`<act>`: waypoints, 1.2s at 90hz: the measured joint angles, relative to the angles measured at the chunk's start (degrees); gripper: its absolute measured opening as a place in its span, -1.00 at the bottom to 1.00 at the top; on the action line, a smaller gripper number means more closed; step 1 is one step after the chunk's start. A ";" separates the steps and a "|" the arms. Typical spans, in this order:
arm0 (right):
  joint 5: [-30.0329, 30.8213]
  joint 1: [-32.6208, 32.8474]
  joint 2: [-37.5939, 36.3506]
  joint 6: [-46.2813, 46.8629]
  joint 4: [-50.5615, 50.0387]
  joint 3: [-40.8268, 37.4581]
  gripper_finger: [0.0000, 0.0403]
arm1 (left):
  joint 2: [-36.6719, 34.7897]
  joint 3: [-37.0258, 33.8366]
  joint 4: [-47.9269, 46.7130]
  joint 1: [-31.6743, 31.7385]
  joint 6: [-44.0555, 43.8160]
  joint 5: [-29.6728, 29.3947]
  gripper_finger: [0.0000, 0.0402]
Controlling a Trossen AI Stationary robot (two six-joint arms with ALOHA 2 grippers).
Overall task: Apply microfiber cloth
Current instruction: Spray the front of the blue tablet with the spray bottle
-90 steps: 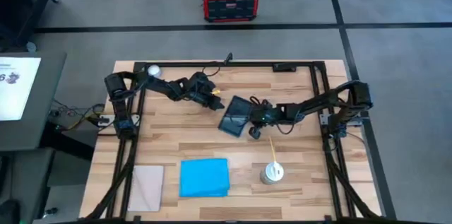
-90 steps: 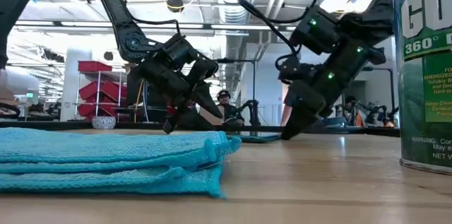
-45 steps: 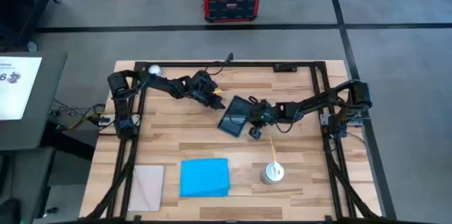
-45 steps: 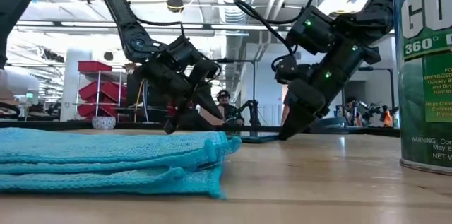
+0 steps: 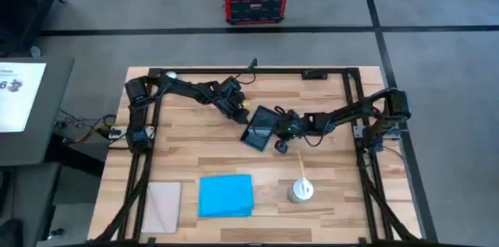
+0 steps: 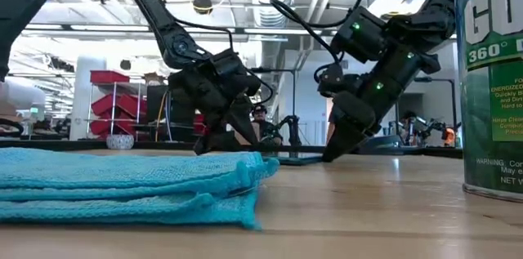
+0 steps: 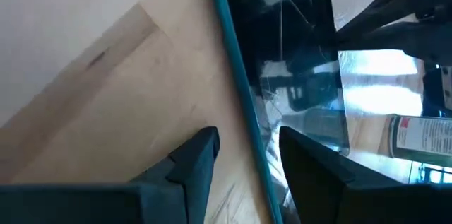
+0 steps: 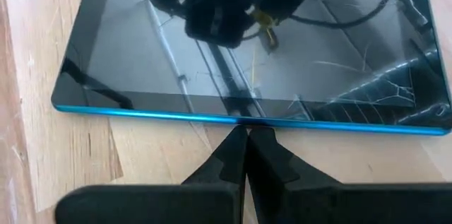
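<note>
The sky-blue microfiber cloth (image 5: 226, 195) lies folded flat near the table's front edge, and it fills the low view's foreground (image 6: 122, 181). No gripper touches it. The dark glossy tablet (image 5: 261, 126), rimmed in teal, lies flat mid-table. My left gripper (image 7: 247, 150) is open at the tablet's left edge (image 7: 236, 90), with one finger over the wood and one over the glass. My right gripper (image 8: 247, 138) is shut at the tablet's right side, low over the wood. Both grippers tilt down toward the tablet in the low view (image 6: 221, 132) (image 6: 333, 151). My left gripper stands astride the tablet's teal left edge; whether either finger touches it, I cannot tell. My right gripper's shut fingertips (image 8: 236, 146) meet the tablet's teal edge (image 8: 212, 116) near its middle, coming slantwise down from the table's right. The tablet lies flat on the wood.
A pale grey sheet (image 5: 162, 206) lies left of the cloth. A white spray can with a straw (image 5: 300, 190) stands right of the cloth and shows green-labelled at the low view's right edge (image 6: 490, 79). A black frame (image 5: 234, 70) borders the table.
My left gripper has moved toward the table's right and down, closing on the tablet's left edge. My right gripper and the tablet have stayed in place.
</note>
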 joint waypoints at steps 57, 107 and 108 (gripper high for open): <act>-3.18 -4.32 2.57 -5.68 1.95 3.78 -1.00 | 0.20 -0.09 2.70 -1.33 0.98 -1.37 -0.29; -3.55 -4.34 7.72 -7.35 2.29 9.31 -1.00 | 0.45 -0.11 6.96 -2.00 7.73 3.84 -0.88; -3.47 -4.31 7.66 -7.37 2.19 9.31 -1.00 | 0.44 -0.11 7.21 -2.00 7.79 3.90 -0.88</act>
